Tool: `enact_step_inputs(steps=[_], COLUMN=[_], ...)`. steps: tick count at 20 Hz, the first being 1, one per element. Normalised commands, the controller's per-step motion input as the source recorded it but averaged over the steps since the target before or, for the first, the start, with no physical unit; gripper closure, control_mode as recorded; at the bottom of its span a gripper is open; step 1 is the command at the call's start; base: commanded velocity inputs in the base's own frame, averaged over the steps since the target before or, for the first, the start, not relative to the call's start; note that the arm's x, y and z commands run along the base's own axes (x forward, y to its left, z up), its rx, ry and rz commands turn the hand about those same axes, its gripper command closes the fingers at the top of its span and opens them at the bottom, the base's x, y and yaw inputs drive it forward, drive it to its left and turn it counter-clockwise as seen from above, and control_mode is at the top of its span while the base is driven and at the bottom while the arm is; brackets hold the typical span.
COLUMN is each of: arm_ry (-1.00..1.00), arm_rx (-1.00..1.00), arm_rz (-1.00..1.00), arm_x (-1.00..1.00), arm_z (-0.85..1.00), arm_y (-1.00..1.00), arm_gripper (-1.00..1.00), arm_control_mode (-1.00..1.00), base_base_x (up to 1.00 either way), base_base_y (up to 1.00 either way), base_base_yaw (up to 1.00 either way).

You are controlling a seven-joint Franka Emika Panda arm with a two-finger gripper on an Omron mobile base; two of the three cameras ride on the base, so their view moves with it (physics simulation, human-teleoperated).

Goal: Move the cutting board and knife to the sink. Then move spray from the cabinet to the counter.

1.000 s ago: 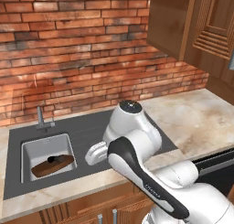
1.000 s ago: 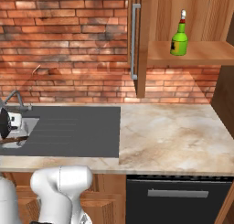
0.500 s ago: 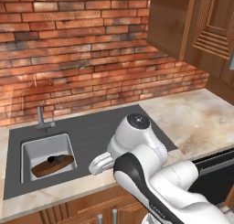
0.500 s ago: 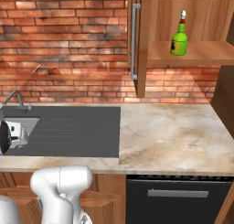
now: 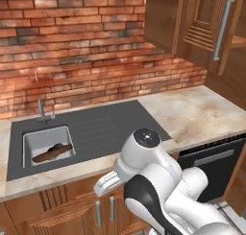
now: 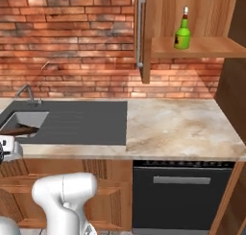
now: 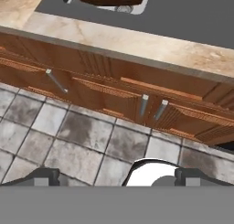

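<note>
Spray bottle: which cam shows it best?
Right base view. The spray stands upright on the cabinet shelf, fully visible, door open. The left base view catches just the cabinet's doors and handle; the hand view faces the lower cupboard fronts and floor.

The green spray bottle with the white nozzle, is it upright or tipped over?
Upright. The green spray bottle stands on the pale wooden shelf of the open brown cabinet, nozzle pointing straight up.

The counter (image 6: 182, 128) is bare; the cutting board (image 5: 52, 153) lies in the sink (image 5: 48, 144); the spray (image 6: 182, 33) stands on the cabinet (image 6: 202, 48) shelf.
</note>
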Motion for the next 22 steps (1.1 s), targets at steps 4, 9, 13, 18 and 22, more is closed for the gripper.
enact_step_inputs(steps=[4, 9, 13, 18, 22], arm_ry=[0.00, 0.00, 0.00, 0.00, 0.00], arm_rx=[0.00, 0.00, 0.00, 0.00, 0.00], arm_rz=[0.00, 0.00, 0.00, 0.00, 0.00], arm_x=[0.00, 0.00, 0.00, 0.00, 0.00], arm_z=[0.00, 0.00, 0.00, 0.00, 0.00], arm_y=[0.00, 0.00, 0.00, 0.00, 0.00], arm_gripper=[-1.00, -1.00, -1.00, -1.00, -1.00], arm_control_mode=[1.00, 1.00, 1.00, 1.00, 1.00], base_base_x=[-0.57, -0.24, -0.01, 0.00, -0.06], base_base_y=[-0.07, -0.68, -0.98, -0.91, -0.79], base_base_yaw=[-0.02, -0.06, -0.06, -0.04, -0.01])
